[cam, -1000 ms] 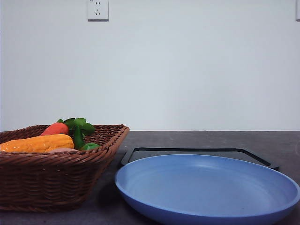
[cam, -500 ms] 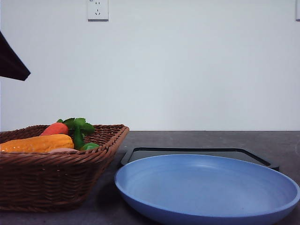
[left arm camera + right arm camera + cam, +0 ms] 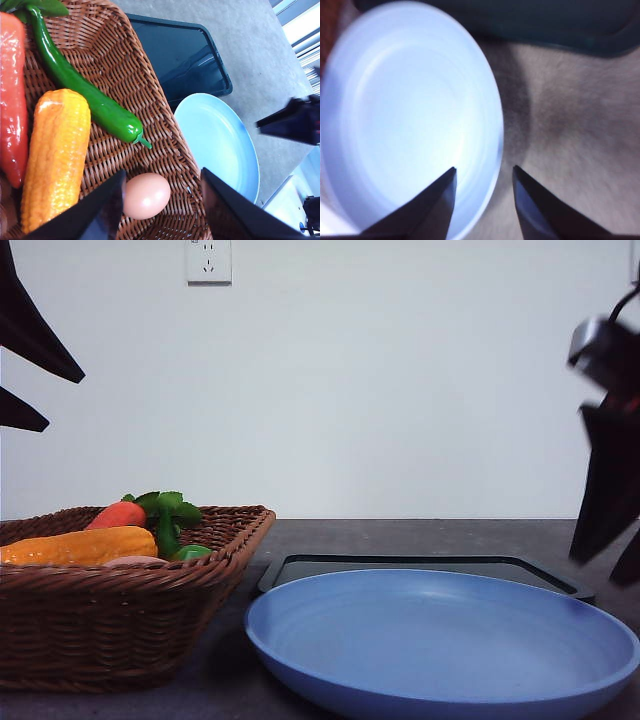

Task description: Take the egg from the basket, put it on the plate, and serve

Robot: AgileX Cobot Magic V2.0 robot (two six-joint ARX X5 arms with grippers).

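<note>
Overhead, left fingers (image 3: 160, 205) spread apart above egg (image 3: 146, 195) lying in basket (image 3: 170, 150). Right fingers (image 3: 482, 200) spread apart above near-right rim of plate (image 3: 410, 115), touching nothing.

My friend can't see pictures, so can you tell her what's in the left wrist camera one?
The left hand hangs open over a brown wicker basket, its fingers on either side of a pinkish egg. Corn, a green pepper and a carrot lie in the basket too. Beside it sit a blue plate and a black tray.
</note>
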